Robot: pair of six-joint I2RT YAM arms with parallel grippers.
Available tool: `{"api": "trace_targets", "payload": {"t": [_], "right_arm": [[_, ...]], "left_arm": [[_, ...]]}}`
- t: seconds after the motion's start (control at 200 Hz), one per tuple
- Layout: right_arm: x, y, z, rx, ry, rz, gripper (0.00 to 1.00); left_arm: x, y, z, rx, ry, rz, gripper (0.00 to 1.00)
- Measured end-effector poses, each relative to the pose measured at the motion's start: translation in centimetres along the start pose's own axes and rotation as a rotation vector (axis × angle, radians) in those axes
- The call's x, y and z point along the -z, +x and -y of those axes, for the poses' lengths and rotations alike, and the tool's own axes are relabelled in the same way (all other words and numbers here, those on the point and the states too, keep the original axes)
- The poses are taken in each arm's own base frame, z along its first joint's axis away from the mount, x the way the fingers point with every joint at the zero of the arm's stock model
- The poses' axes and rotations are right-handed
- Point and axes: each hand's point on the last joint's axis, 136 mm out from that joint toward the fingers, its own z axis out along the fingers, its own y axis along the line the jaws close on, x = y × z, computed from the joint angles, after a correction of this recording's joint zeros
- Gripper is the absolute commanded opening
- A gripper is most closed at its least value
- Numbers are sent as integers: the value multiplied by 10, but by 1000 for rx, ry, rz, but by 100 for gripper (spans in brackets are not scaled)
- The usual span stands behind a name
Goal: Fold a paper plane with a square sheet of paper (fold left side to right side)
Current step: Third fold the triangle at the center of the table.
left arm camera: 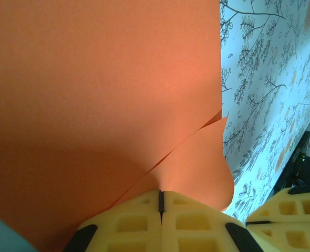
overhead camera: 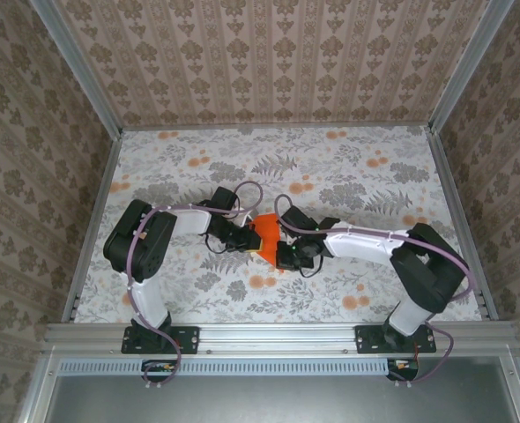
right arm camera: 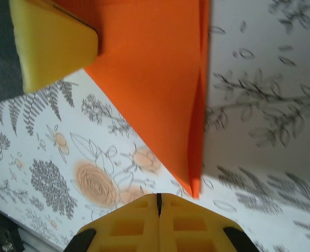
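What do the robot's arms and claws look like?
The left arm and the right arm match: white tube sections, chunky black joints and thin purple cables running along them. The left claw and the right claw each have two blocky yellow fingers with square hollows.

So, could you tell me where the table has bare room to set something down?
Free: the far strip of the table along the back wall, and the near strip between the left arm base and right arm base. Crowded: the centre, where the left tool and right tool meet at the orange paper.
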Motion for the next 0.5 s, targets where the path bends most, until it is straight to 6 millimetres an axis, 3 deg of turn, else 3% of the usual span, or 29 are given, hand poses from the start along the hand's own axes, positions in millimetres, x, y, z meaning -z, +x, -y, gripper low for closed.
{"api": "trace_targets", "payload": {"t": [0.24, 0.5], "right_arm": [[-18, -7, 1, -4, 20, -17, 3], [-22, -5, 4, -5, 32, -27, 0]], "left_arm": [[0, 0, 0, 2, -4, -1, 6], [6, -1, 0, -3, -34, 12, 14]]}}
